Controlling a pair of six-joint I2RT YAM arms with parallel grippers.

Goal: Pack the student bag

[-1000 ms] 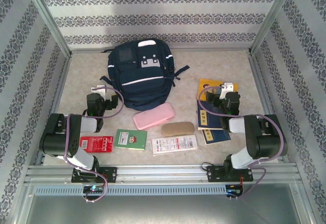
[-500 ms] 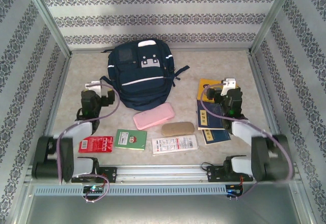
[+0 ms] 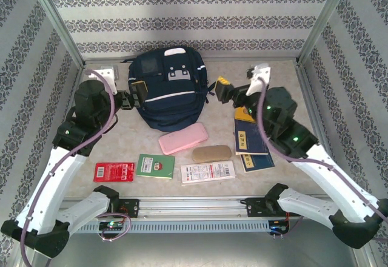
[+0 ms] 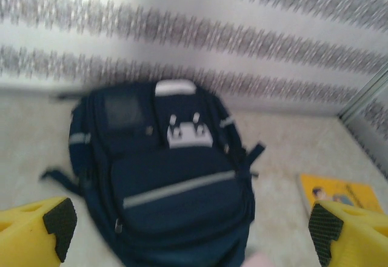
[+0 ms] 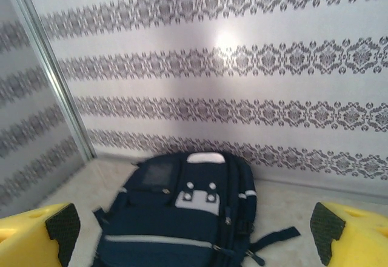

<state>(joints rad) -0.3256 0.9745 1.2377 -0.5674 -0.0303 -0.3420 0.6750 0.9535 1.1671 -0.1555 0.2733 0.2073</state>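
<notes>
From above, the student bag lies at twelve o'clock, with the left gripper at its nine and the right gripper at its three, probably flanking it for opening. In the left wrist view the bag sits between spread, empty fingers. The right wrist view shows the same, with the bag at six o'clock.

Bright, even light; blurred left wrist.

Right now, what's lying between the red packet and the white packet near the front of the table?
The green notebook lies between the red packet and the white packet, as the top external view shows.
</notes>
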